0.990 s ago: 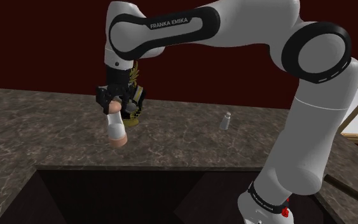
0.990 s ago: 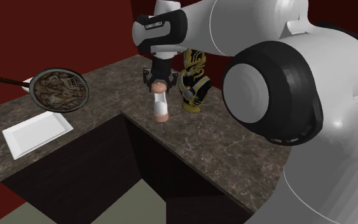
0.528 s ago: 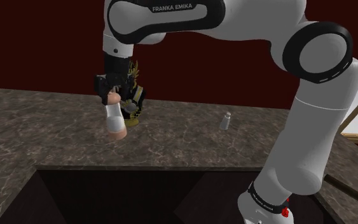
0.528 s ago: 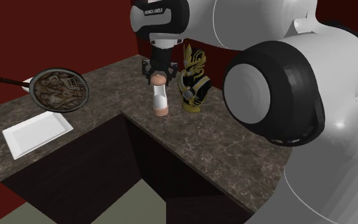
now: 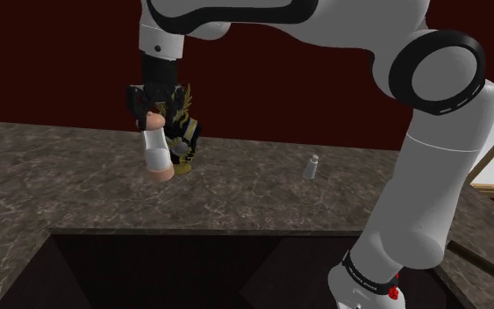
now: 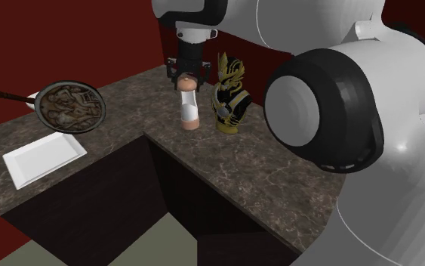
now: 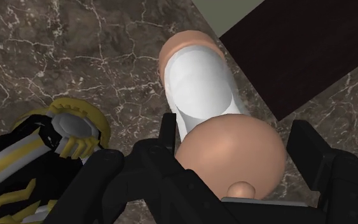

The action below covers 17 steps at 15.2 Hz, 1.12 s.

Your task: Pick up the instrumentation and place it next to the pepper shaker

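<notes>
The instrument (image 5: 156,151) is a white cylinder with tan caps at both ends. It hangs upright a little above the dark marbled counter (image 5: 60,180), and my gripper (image 5: 153,118) is shut on its upper cap. The second exterior view has the same gripper (image 6: 186,78) over the instrument (image 6: 190,108). In the wrist view the black fingers (image 7: 168,130) clasp the tan top of the instrument (image 7: 199,86), with my gripper (image 7: 234,156) centred on it. The pepper shaker (image 5: 311,167), small and pale, stands on the counter well toward the shoulder view's right.
A black and gold figurine (image 5: 184,140) (image 6: 229,102) (image 7: 50,149) stands just behind the held instrument. A pan of food (image 6: 71,106) and a white tray (image 6: 43,157) sit on the counter's far wing. A dark recess (image 5: 201,268) cuts into the counter's front.
My gripper has risen with the instrument, lifting its base off the counter. The shaker and the figurine have not moved.
</notes>
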Motion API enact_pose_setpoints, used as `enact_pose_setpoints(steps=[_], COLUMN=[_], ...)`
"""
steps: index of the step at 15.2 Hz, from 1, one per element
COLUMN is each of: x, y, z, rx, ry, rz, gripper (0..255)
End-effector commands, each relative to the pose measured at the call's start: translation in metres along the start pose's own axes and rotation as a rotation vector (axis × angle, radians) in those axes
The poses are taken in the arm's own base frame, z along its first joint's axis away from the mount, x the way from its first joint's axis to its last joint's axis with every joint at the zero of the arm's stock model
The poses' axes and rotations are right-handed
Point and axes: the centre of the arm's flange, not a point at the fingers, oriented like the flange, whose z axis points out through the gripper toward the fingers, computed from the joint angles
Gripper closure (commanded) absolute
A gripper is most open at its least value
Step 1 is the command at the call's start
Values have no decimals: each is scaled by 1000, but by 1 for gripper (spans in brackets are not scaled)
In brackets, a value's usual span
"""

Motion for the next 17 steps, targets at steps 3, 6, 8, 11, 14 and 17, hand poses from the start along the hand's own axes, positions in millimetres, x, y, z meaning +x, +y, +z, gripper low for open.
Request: enact_pose_setpoints(steps=[3, 6, 8, 11, 14, 17], x=[0, 0, 0, 1, 1, 2], y=[-3, -6, -7, -10, -12, -14], z=[-22, -37, -48, -63, -79, -92], rx=[0, 0, 0, 0, 0, 0], ry=[0, 0, 0, 0, 0, 0], rz=[0, 0, 0, 0, 0, 0], gripper=[255, 255, 255, 255, 255, 255])
